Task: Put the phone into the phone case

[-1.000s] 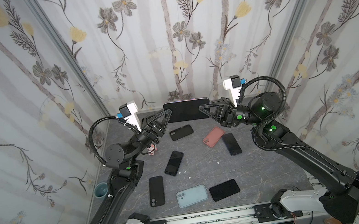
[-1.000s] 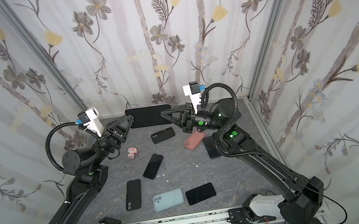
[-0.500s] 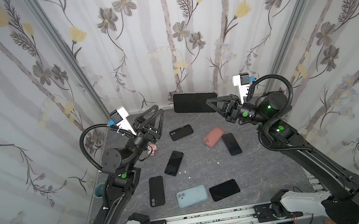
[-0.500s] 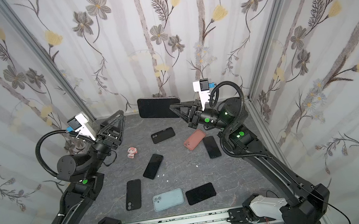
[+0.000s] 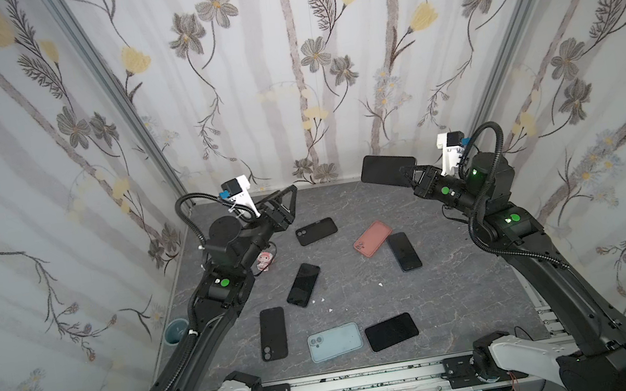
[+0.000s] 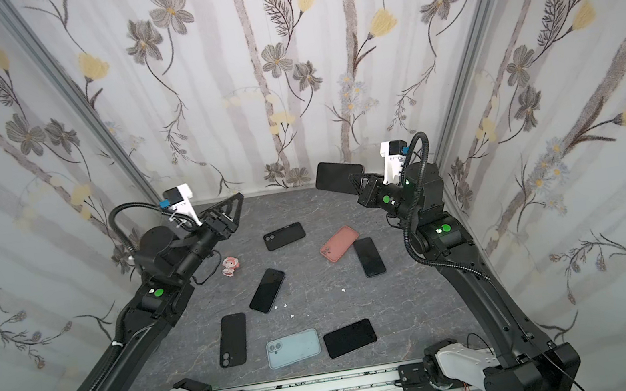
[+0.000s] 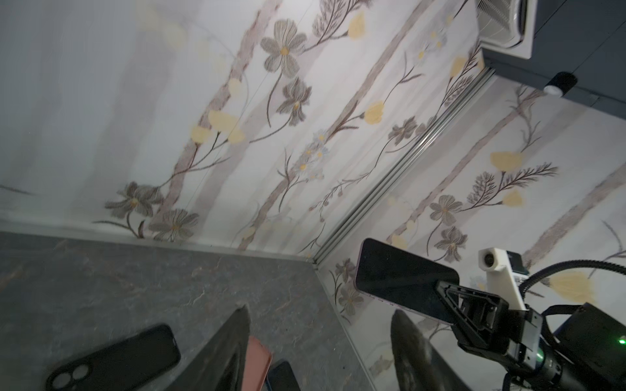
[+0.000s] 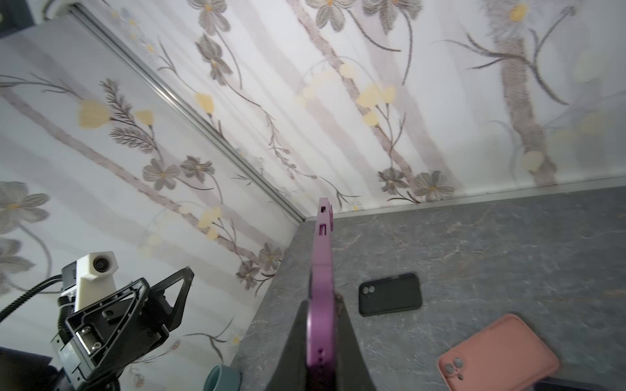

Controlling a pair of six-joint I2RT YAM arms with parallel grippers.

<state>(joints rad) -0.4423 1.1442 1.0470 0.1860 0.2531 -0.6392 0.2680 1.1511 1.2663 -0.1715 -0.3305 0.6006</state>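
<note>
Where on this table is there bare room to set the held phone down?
Bare table: the right side, between the phone by the pink case and the right arm; also the back strip behind the black case. Crowded: the front row around the blue case.

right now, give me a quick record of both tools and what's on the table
right tool: shut on phone, raised near the back wall
phone: dark screen, purple rim, clear of the table
left tool: open, empty, raised
on table: black case, pink case, dark phone beside it, light blue item
</note>
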